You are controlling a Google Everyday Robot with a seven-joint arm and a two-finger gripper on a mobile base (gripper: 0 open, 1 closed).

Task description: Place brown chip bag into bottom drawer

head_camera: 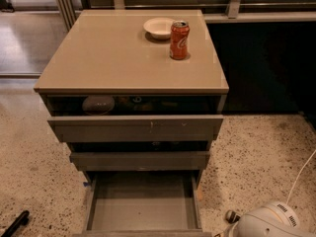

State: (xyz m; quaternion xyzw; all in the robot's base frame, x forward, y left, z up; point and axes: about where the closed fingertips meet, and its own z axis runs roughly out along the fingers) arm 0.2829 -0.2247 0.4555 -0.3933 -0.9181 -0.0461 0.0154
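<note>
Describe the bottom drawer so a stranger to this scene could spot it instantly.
From the beige-topped cabinet holding a red soda can and white bowl, look down its front past two grey drawers. The bottom drawer sits lowest, by the speckled floor. Unlike its neighbours it is pulled farthest out, its flat floor showing; the pincer is not in view.

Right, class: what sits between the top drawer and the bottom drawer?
The middle drawer, slightly open, in the camera view. The gripper is out of view; only the arm shows lower right.
</note>
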